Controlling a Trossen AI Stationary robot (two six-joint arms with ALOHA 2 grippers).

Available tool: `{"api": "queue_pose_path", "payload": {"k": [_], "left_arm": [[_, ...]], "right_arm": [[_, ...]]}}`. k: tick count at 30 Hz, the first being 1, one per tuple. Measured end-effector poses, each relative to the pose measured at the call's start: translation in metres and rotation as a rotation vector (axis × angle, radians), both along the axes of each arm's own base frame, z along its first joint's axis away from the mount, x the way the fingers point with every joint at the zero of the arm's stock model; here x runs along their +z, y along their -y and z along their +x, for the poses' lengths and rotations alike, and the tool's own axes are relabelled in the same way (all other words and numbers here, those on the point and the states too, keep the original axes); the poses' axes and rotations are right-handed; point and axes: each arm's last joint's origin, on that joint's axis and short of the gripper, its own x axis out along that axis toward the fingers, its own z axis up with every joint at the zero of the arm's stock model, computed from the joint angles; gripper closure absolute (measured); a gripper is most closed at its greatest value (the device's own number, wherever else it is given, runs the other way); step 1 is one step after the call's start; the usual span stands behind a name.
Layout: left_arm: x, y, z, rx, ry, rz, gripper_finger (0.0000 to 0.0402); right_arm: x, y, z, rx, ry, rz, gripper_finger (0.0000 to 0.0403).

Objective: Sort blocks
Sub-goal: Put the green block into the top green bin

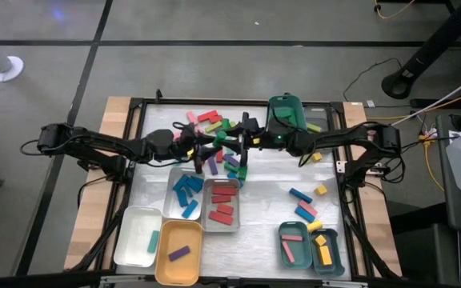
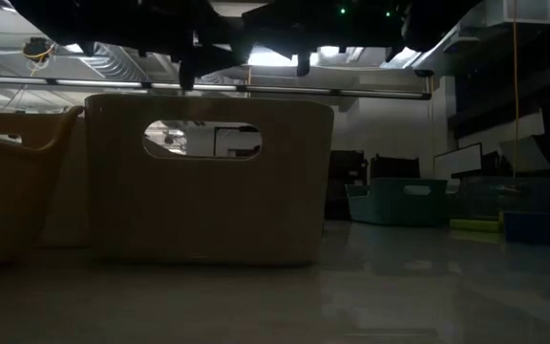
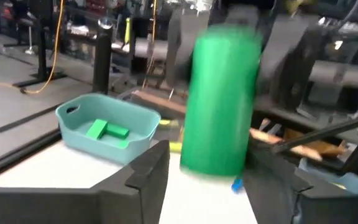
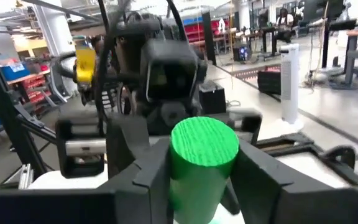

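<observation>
Both pincers meet near the surface's far edge, over the block pile [image 1: 214, 140]. Right pincer [image 4: 204, 180] grips a green cylinder [image 4: 204, 149]. Left pincer [image 3: 229, 180] stands wide around it, contact unclear.

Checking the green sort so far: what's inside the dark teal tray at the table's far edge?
In the left wrist view the teal tray holds two green blocks lying together. From above, the right arm covers part of it, so more may be hidden.

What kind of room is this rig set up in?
Probably a robotics lab or workshop: a bare concrete floor with cables trailing across it, shelving and stands behind the table, and other workbenches farther off.
</observation>
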Motion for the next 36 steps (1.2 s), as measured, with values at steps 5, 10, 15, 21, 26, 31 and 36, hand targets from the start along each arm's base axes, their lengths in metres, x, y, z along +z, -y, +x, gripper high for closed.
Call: {"api": "queue_pose_path", "payload": {"k": [5,10,15,21,26,31,36], "left_arm": [[-0.007,-0.004,-0.001,0.015,-0.077,-0.007,0.0205],[-0.013,-0.014,-0.003,0.059,-0.130,-0.020,0.0205],[-0.014,-0.030,-0.006,0.119,-0.146,-0.026,0.0206],[-0.015,-0.052,-0.012,0.209,-0.153,-0.034,0.0206],[-0.020,-0.067,-0.018,0.274,-0.199,-0.049,0.0206],[-0.027,-0.077,-0.025,0.334,-0.257,-0.122,0.0206],[-0.036,-0.083,-0.032,0.382,-0.337,-0.186,0.0206]], "right_arm": [[0.015,0.015,-0.017,-0.053,-0.053,-0.012,0.0262],[0.032,0.037,-0.048,-0.154,-0.167,-0.043,0.0263],[0.038,0.057,-0.090,-0.394,-0.396,-0.087,0.0252],[0.032,0.084,-0.131,-0.706,-0.649,-0.098,0.0249],[0.015,0.111,-0.146,-0.792,-0.787,-0.038,0.0248],[-0.002,0.131,-0.151,-0.840,-0.877,0.007,0.0248],[-0.017,0.139,-0.145,-0.837,-0.935,0.025,0.0248]]}}
